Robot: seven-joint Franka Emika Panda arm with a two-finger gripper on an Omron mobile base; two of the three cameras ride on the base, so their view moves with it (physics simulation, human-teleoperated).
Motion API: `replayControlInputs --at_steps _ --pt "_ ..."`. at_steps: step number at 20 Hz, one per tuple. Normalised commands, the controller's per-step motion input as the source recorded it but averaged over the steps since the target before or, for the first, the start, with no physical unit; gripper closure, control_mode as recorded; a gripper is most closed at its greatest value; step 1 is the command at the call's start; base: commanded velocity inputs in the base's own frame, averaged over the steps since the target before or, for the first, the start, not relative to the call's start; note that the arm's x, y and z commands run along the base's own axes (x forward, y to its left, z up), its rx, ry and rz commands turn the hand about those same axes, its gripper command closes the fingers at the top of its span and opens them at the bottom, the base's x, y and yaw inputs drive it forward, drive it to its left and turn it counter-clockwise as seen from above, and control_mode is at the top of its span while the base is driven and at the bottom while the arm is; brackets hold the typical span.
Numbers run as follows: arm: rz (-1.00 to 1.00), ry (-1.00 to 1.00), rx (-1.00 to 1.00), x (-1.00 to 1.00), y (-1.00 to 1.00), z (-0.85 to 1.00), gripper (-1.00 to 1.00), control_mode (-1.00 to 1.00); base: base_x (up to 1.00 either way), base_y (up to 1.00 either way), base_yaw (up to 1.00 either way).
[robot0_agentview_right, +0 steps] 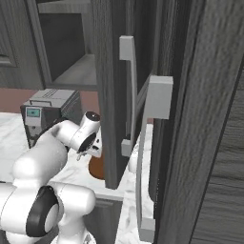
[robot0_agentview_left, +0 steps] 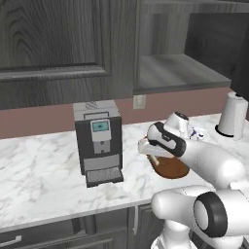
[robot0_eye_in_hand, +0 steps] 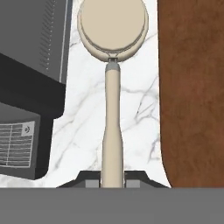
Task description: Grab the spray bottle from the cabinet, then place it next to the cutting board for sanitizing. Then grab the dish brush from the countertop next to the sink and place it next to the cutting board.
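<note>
— Two fingertips of the gripper [robot0_eye_in_hand: 113,178] — how do they stand?
— Closed on the dish brush [robot0_eye_in_hand: 112,87], clamping the lower end of its thin pale handle.
— Where does the brush lie?
— Over the marble countertop [robot0_eye_in_hand: 135,109], between the coffee machine [robot0_eye_in_hand: 30,65] and the reddish-brown cutting board [robot0_eye_in_hand: 192,87] — round disc head pointing away.

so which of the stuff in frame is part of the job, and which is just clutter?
Job:
- dish brush, shut in the gripper
- cutting board
- spray bottle
- cabinet, open
- countertop

Clutter:
- coffee machine
- paper towel roll
- wall outlet
</note>
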Motion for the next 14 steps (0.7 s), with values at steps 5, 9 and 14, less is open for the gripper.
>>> replayControlInputs --at_steps 5,9,14 --pt "0.0 0.0 0.0 0.26 0.0 -0.29 1.0 -1.0 0.0 0.0 0.0" --pt "0.0 0.0 0.0 0.23 0.0 -0.33 1.0 -1.0 0.0 0.0 0.0" --pt "0.0 0.0 0.0 0.21 0.0 -0.31 1.0 -1.0 0.0 0.0 0.0"
